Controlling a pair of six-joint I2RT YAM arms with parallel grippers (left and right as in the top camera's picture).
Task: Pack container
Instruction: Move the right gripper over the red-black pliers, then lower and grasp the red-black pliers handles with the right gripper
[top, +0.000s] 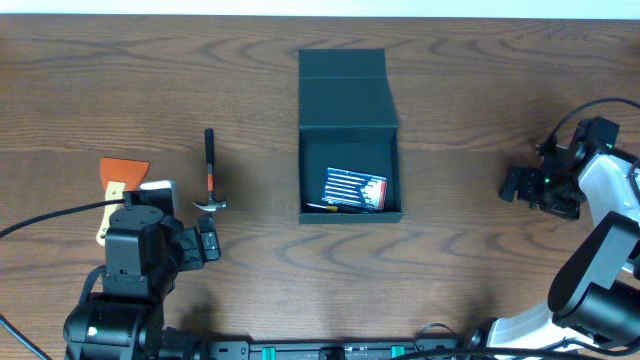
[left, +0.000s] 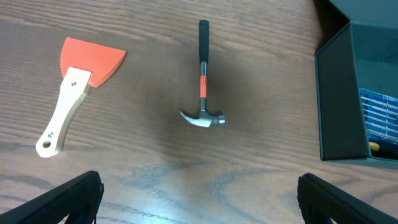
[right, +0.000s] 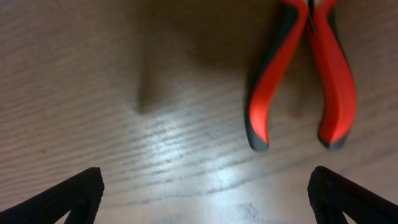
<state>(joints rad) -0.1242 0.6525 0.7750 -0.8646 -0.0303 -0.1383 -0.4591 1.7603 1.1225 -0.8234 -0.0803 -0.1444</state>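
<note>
The dark teal container (top: 345, 95) stands open at the table's middle, lid flap folded back; its left wall shows in the left wrist view (left: 336, 106). A blue bit case (top: 355, 188) lies inside it. A small hammer (top: 210, 170) and an orange scraper (top: 122, 172) lie to its left, both also in the left wrist view, hammer (left: 203, 81) and scraper (left: 78, 81). My left gripper (left: 199, 199) is open and empty, just short of the hammer. My right gripper (right: 205, 199) is open and empty above the table, near red-handled pliers (right: 305, 68).
In the overhead view my left gripper (top: 207, 243) is at the front left and my right gripper (top: 522, 187) is at the right, covering the pliers. Cables run along both sides. The table's far edge runs along the top.
</note>
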